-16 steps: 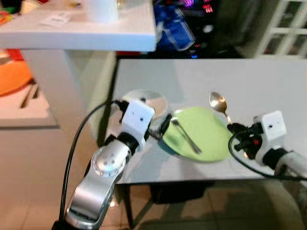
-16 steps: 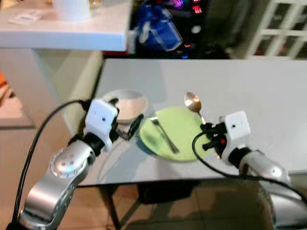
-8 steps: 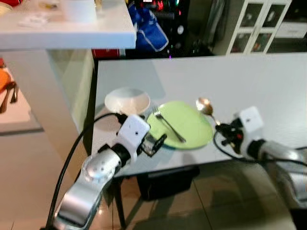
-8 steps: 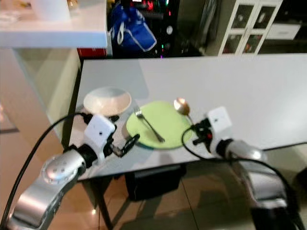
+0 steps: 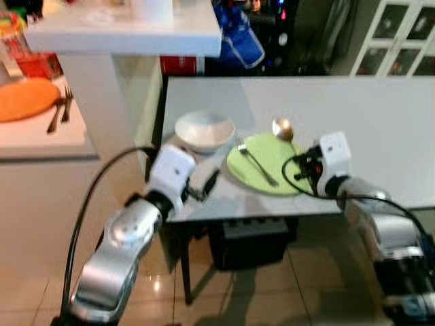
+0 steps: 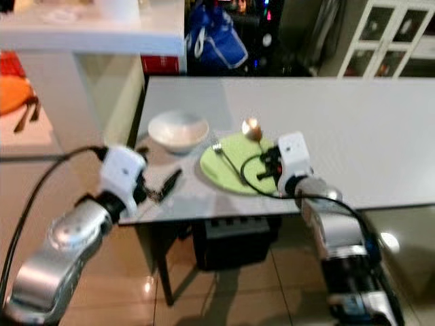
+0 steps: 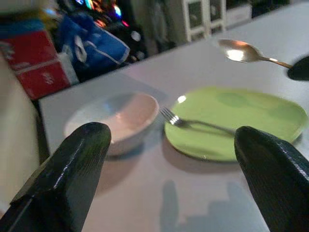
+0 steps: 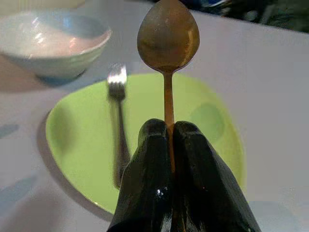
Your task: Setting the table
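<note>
A light green plate (image 5: 289, 178) lies near the front edge of the grey table (image 5: 367, 115), with a silver fork (image 5: 257, 163) across it. A white bowl (image 5: 204, 131) sits just left of the plate. My right gripper (image 5: 304, 166) hovers over the plate's right rim, shut on the handle of a gold spoon (image 8: 168, 36) whose bowl points to the far side of the plate. My left gripper (image 7: 171, 140) is open with nothing between its fingers (image 7: 72, 174), low over the table's front left corner, short of the bowl and plate.
A white counter (image 5: 122, 34) rises at the left. Below it, a lower surface carries an orange plate (image 5: 27, 98) and cutlery (image 5: 61, 112). A blue bag (image 5: 238, 37) and a white cabinet (image 5: 401, 34) stand behind the table. A dark box (image 5: 251, 241) sits under it on the tiled floor.
The camera has pulled back and shifted. My left gripper has drawn away from the plate's left edge toward the table corner. My right gripper still holds the spoon by the plate.
</note>
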Robot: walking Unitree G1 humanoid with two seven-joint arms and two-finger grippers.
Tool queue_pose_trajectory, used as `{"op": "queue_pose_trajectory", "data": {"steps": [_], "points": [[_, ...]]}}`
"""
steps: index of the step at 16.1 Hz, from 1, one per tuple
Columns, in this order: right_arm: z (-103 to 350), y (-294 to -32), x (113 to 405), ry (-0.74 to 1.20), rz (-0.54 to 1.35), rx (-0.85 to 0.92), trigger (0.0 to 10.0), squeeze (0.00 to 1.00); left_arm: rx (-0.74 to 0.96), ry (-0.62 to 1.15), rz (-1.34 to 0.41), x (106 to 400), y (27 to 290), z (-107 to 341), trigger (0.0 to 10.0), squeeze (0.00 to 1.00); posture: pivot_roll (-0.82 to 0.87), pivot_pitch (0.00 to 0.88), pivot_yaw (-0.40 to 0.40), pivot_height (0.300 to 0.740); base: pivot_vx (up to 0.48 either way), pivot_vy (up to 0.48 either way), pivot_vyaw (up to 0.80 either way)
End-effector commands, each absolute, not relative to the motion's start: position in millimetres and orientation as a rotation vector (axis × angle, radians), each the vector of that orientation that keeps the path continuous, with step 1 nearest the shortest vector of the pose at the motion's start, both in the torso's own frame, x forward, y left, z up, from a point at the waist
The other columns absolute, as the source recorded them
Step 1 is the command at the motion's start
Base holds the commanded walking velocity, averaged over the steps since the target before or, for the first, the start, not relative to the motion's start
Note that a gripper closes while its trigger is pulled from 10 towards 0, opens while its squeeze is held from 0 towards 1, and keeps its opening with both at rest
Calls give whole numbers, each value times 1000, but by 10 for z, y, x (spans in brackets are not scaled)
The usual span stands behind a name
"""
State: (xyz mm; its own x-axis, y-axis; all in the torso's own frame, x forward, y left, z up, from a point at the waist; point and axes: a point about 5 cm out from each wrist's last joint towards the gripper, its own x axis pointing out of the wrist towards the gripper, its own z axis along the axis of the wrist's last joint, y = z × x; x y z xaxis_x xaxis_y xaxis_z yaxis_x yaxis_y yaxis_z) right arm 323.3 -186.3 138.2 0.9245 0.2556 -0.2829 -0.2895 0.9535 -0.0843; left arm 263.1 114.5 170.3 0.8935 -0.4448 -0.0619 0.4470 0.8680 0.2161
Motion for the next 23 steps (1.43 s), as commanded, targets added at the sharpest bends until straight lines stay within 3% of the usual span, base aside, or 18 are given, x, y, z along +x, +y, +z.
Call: {"op": "queue_pose_trajectory", "data": {"steps": [1, 8, 19, 23], "points": [[1496, -1935, 3235, 223, 227, -129, 10000, 0, 234, 16, -455, 2661, 1125, 1699, 10000, 0, 15, 0, 1, 740, 0, 0, 0], [1597, -1837, 2960, 141, 116, -64, 10000, 0, 189, -1, -296, 2798, 1208, 1682, 10000, 0, -22, 0, 20, 740, 0, 0, 0], [1597, -1808, 2919, 153, 72, -72, 10000, 0, 200, -37, -249, 2890, 1151, 1698, 10000, 0, -36, 0, -5, 740, 0, -463, 202], [1584, -1746, 2904, 161, 101, -56, 10000, 0, 259, -78, -249, 2882, 1155, 1745, 10000, 0, -31, 0, -7, 740, 0, 0, 0]]}}
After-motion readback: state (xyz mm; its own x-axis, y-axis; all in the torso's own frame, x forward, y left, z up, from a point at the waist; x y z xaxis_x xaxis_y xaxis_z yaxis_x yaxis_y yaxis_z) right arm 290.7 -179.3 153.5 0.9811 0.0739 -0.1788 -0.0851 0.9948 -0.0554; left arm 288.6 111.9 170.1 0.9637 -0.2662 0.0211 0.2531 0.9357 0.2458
